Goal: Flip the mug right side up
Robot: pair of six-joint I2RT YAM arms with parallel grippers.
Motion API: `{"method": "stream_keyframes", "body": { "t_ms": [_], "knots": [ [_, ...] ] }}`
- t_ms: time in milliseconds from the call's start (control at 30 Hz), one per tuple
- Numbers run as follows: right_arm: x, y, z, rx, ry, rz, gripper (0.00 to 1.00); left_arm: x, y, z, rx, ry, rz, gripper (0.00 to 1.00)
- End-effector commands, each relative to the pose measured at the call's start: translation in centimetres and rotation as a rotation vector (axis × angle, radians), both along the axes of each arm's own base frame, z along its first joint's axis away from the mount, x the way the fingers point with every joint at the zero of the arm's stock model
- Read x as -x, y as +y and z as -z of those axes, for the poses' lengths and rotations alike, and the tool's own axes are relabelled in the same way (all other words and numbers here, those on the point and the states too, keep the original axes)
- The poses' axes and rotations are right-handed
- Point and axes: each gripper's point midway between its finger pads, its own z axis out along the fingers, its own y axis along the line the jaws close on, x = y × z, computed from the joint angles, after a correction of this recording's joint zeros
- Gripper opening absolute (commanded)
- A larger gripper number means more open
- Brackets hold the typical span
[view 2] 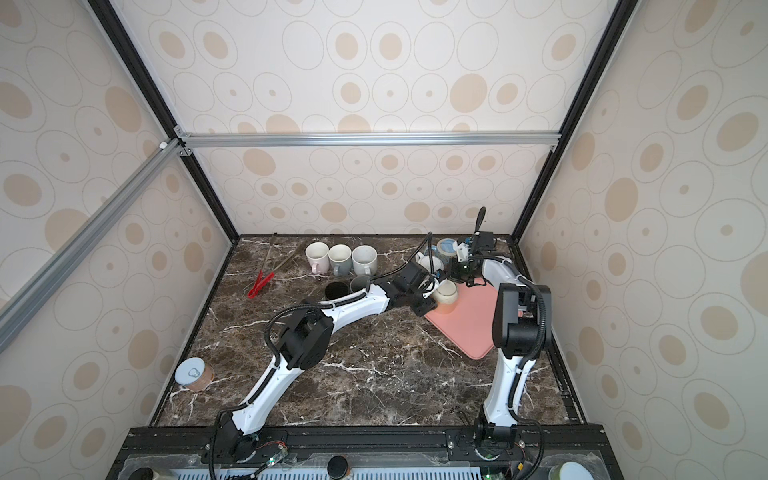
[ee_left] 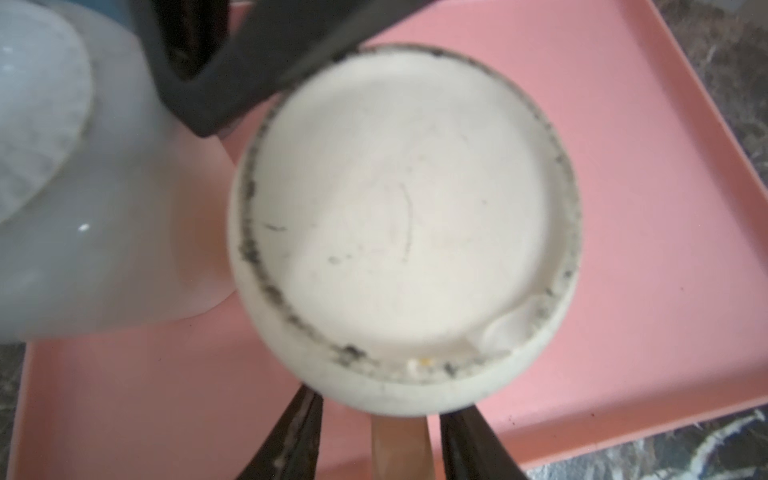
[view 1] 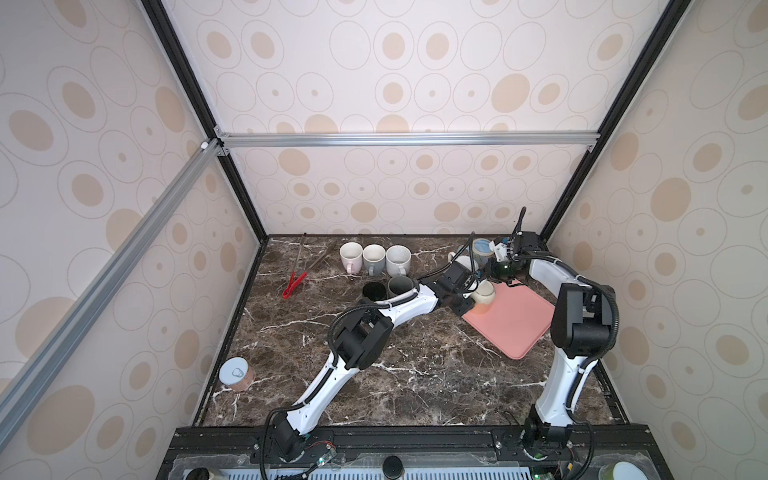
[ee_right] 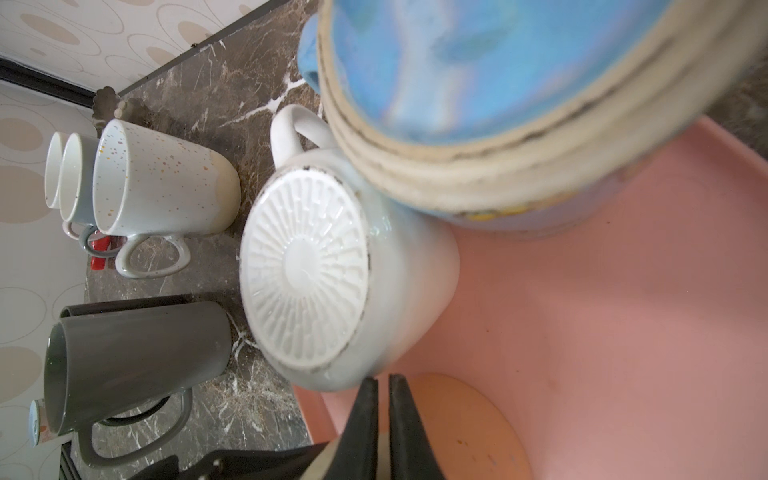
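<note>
The tabletop (view 1: 415, 374) looks like polished dark marble, glossy. The pink tray (view 1: 515, 328) is smooth matt plastic. The cream mug (ee_left: 399, 216) shows a matt, unglazed base, scuffed dark at the ring. The white mug (ee_right: 307, 266) is glossy glazed ceramic, ribbed underneath. The far frame rail (view 1: 374, 139) is brushed metal.

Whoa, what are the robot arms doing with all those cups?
The left gripper is at a cream mug that stands upside down on the pink tray. Its jaws sit on either side of the mug's handle, not squeezing it yet. The right gripper hangs close by with its jaws shut, holding nothing. A white mug and a blue mug beside it are upside down too.
</note>
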Motion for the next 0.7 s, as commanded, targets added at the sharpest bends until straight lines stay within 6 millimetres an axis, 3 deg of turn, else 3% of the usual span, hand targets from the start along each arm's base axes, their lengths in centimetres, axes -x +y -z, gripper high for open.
{"method": "stream_keyframes", "body": {
  "t_ms": [0,200,300,500,667],
  "knots": [
    [0.9,0.8,-1.0,-0.018,-0.001,-0.016,0.11,-0.2,-0.8,-1.4,0.011,-0.027,0.017,0.32],
    [0.8,1.0,-2.1,-0.038,-0.019,-0.011,0.11,-0.5,-0.6,-1.8,0.007,-0.041,0.003,0.08],
    [0.6,0.9,-3.4,-0.045,-0.042,0.004,0.19,-0.6,-0.6,-2.2,0.015,-0.048,-0.007,0.0],
    [0.6,0.5,-7.0,-0.057,-0.104,0.075,0.38,-0.6,-0.9,-4.3,0.082,-0.06,-0.011,0.0],
    [0.9,-0.3,-9.8,-0.059,-0.15,0.15,0.4,-0.3,-1.1,-6.6,0.211,-0.023,-0.011,0.0]
  ]
}}
